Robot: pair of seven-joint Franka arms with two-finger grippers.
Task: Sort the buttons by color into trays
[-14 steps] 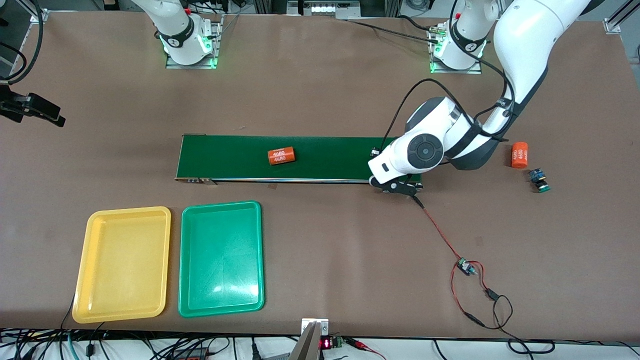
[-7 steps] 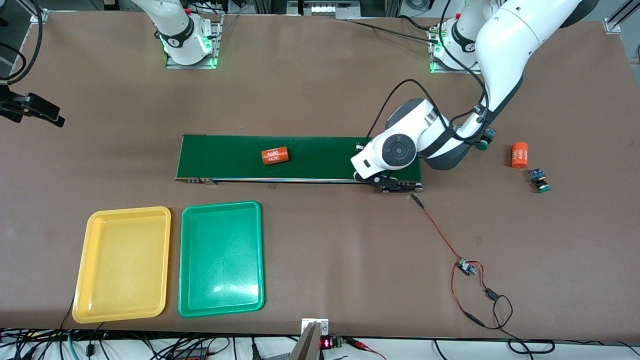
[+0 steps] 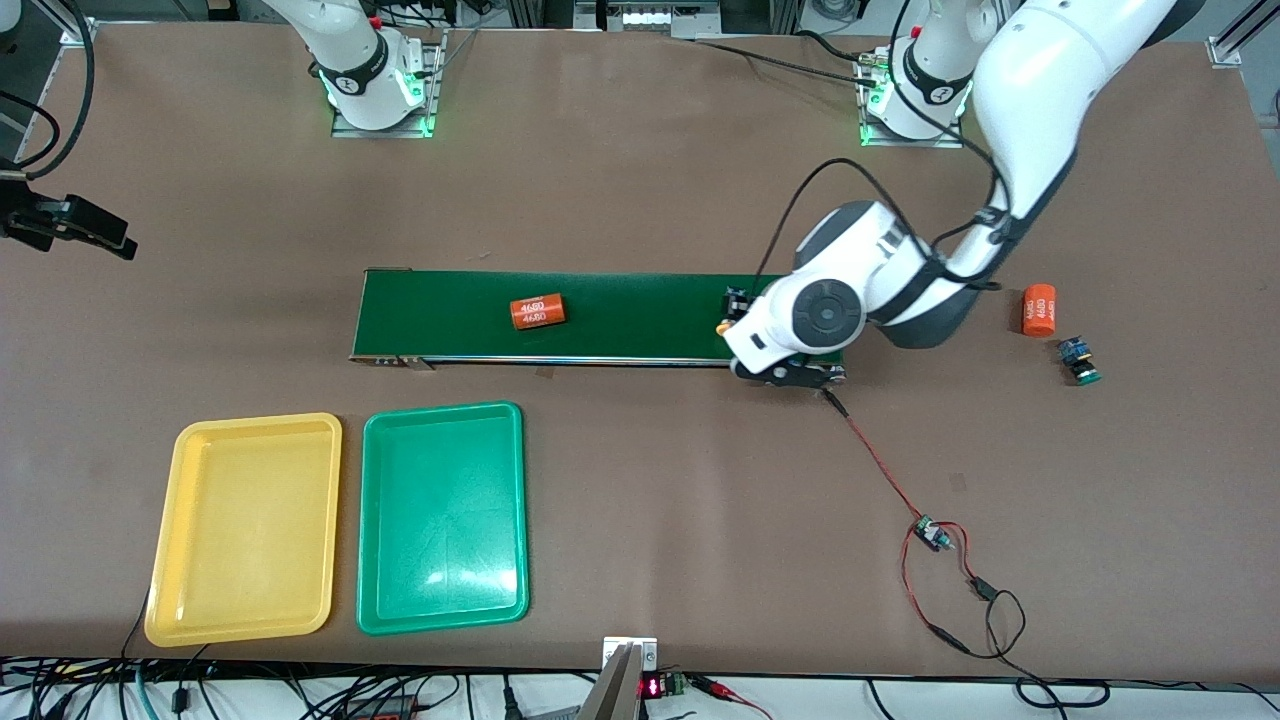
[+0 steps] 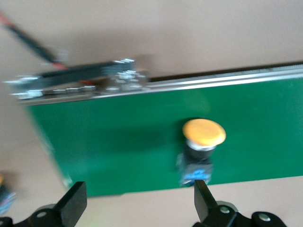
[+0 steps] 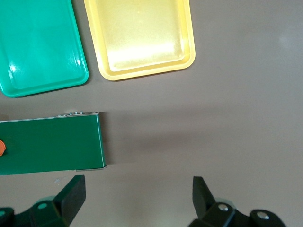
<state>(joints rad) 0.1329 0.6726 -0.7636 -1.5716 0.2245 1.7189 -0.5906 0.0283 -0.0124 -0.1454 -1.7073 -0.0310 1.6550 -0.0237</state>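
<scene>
A yellow-capped button [image 4: 203,133] lies on its side on the dark green belt [image 4: 118,142], its blue tag end next to one finger of my left gripper [image 4: 139,205]. That gripper is open above the belt's end toward the left arm's end of the table, holding nothing. From the front the yellow cap [image 3: 724,327] and dark body peek out beside the left wrist. A green-capped button [image 3: 1078,362] lies on the table past that belt end. The yellow tray [image 3: 250,520] and green tray [image 3: 442,515] sit side by side, nearer the front camera. My right gripper [image 5: 137,198] hangs open over bare table.
One orange cylinder [image 3: 537,312] lies on the belt [image 3: 640,310]. Another orange cylinder [image 3: 1038,308] lies beside the green-capped button. Red and black wires run from the belt's motor end to a small board [image 3: 930,533].
My left gripper has opened and let the yellow-capped button down onto the belt. The orange cylinder on the belt has moved toward the right arm's end.
</scene>
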